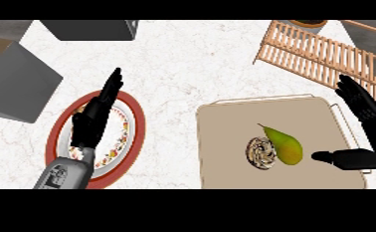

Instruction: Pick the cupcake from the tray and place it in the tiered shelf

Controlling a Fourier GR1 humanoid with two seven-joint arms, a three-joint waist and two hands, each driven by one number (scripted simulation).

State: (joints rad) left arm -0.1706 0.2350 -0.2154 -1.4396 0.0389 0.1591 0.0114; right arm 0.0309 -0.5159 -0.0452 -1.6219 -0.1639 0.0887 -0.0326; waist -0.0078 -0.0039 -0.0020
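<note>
While the cupcake (261, 153) sits mid-tray (228, 126), right robot hand (357, 126) hovers open, empty, at its edge.

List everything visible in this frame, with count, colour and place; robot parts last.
tray: one, beige, lower right of the counter
cupcake: one, brown-and-white swirled top, on the tray
pear: one, green-yellow, on the tray, touching the cupcake's right side
tiered shelf: one, wooden slats, top right
plate: one, red rim with patterned white centre, lower left
grey blocks: two, left edge and top left
left hand: black, open, over the plate
right hand: black, open, at the tray's right edge
</note>
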